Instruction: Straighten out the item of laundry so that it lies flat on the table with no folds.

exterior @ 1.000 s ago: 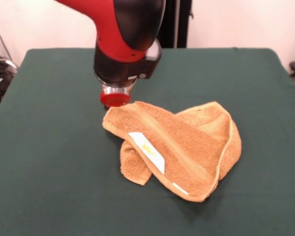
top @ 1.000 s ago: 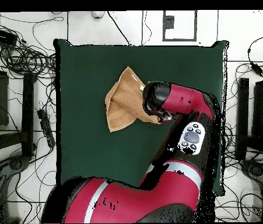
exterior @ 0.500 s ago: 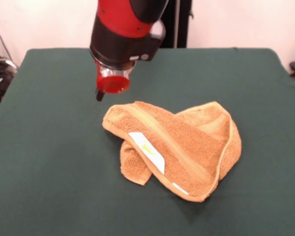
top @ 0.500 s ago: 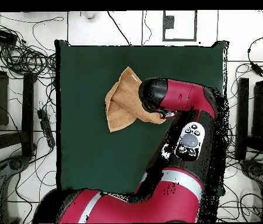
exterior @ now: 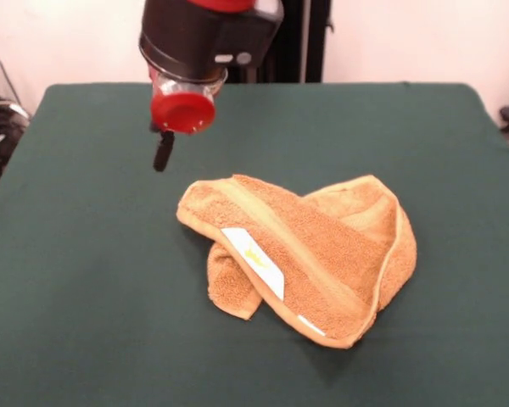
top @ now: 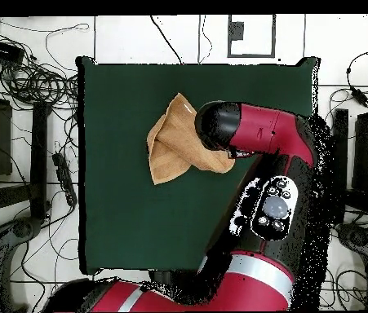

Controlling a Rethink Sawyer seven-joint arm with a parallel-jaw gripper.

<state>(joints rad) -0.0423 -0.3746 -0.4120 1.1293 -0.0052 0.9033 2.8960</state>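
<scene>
The orange-tan towel [exterior: 322,254] lies crumpled on the green table [exterior: 76,305], folded over itself. A white label [exterior: 254,261] faces up and one corner is tucked under at the near left. My gripper [exterior: 163,151] hangs under the arm's red cap [exterior: 182,110]. It is above the table, just beyond the towel's far-left corner, and holds nothing of the towel. In the overhead view the arm's head [top: 219,126] covers the gripper and the right edge of the towel [top: 170,147].
The arm's red links [top: 272,204] reach over the table's right side in the overhead view. Cables and stands [top: 24,81] lie on the floor around the table [top: 121,212].
The gripper has risen from the towel's far-left corner and drifted up and slightly left in the front view. The towel has not moved.
</scene>
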